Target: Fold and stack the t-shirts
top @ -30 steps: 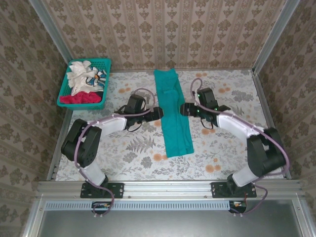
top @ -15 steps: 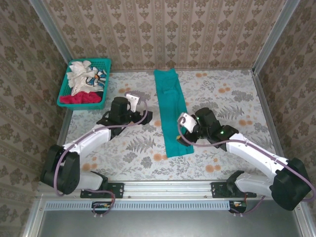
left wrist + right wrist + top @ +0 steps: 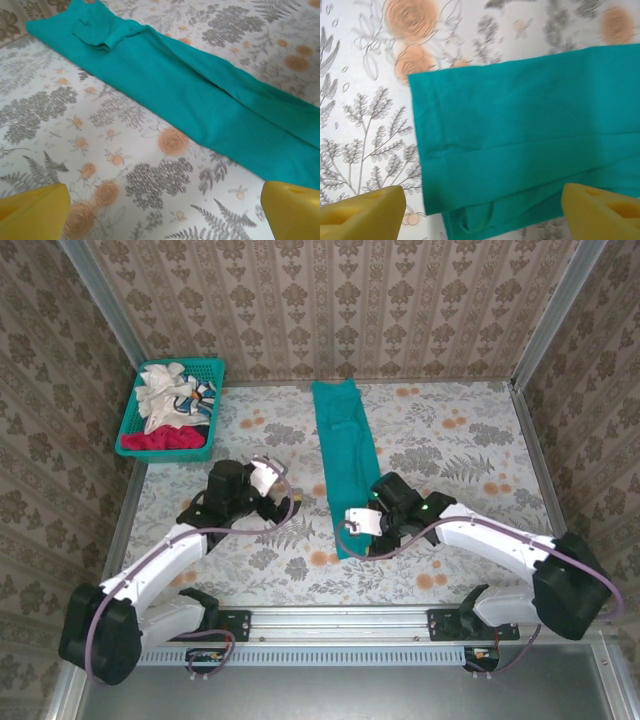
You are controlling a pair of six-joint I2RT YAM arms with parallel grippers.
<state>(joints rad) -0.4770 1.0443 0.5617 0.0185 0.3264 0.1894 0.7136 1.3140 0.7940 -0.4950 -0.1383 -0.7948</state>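
Now the right gripper (image 3: 480,210), jaws wide and empty, hovers above the near hem of the teal t-shirt (image 3: 345,465), a long strip running from the table's (image 3: 480,460) far edge. The left gripper (image 3: 160,210), likewise agape, sits beside it. Pinch all layers, seemingly three, before folding.

A t-shirt (image 3: 345,465) is being borne by the table (image 3: 470,440) as a long strip running from the far edge down the middle towards the near side. More t-shirts (image 3: 165,410) are being held in a basket (image 3: 214,405) standing in the far left corner, well apart from the strip. The left gripper (image 3: 283,502) is being held to the left of the strip's near half, clear of it, and the right gripper (image 3: 365,538) is being held over the strip's near end.
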